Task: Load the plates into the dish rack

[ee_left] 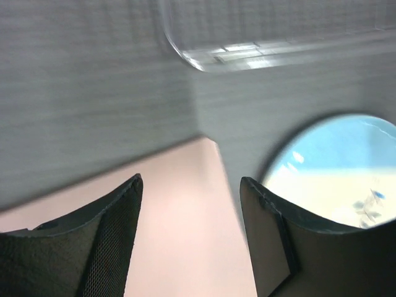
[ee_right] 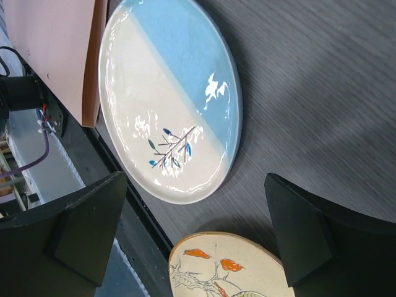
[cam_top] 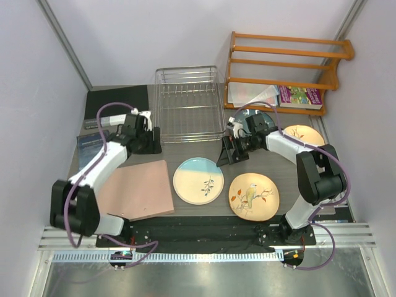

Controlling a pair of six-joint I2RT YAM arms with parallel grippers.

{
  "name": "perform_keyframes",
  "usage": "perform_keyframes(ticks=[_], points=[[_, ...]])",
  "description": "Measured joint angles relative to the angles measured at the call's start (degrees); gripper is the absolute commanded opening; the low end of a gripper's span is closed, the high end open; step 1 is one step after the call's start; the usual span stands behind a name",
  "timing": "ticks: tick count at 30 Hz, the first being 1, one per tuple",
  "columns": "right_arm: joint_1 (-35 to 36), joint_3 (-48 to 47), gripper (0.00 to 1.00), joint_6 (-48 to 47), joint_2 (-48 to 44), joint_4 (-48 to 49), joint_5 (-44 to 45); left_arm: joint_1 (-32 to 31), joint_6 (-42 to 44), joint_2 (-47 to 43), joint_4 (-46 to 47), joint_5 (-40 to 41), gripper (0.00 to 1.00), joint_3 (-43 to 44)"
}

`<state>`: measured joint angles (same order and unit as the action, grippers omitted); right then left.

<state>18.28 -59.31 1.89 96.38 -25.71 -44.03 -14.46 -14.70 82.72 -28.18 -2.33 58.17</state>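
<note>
The chrome wire dish rack point(cam_top: 189, 102) stands at the back centre, with no plates in it. The cream-and-blue plate point(cam_top: 198, 180) and the yellow bird plate point(cam_top: 253, 197) lie flat near the front. The orange-yellow branch plate point(cam_top: 302, 135) lies at the right, behind the right arm. A dark shiny rim point(cam_top: 246, 114), perhaps the teal plate, shows behind the right wrist. My left gripper point(cam_top: 150, 141) is open and empty by the rack's front left corner. My right gripper point(cam_top: 230, 151) is open and empty above the table, with the cream-and-blue plate point(ee_right: 167, 93) and the bird plate point(ee_right: 229, 266) below it.
A pink board point(cam_top: 136, 189) lies front left, beside the cream-and-blue plate. An orange wooden shelf point(cam_top: 284, 62) with books point(cam_top: 300, 97) under it stands back right. A black mat point(cam_top: 117, 102) and a dark book point(cam_top: 93, 143) are at the left.
</note>
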Motion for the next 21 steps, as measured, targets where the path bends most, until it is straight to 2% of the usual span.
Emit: perform_keyframes(ticks=[2,5,10,14,21], points=[[0.0,1.1,0.99,0.1,0.0,0.0,0.0,-1.1,-2.4,-5.6,-0.9,-2.7,0.63,-3.4],[0.0,1.9,0.98,0.4,0.1,0.0,0.0,-3.4,-5.9,-8.1,1.0,-7.8,0.58,-7.2],[0.0,1.9,0.95,0.6,2.1,0.8,0.0,-5.1,-10.1,-3.4,5.4,-14.6,0.55,-13.2],[0.0,1.9,0.95,1.2,4.1,1.6,0.2,-5.6,-11.8,-2.0,7.6,-17.0,0.54,-15.7],[0.0,2.0,0.87,3.7,6.3,5.3,-0.7,-7.7,-13.5,1.1,14.0,-19.7,0.5,-16.6]])
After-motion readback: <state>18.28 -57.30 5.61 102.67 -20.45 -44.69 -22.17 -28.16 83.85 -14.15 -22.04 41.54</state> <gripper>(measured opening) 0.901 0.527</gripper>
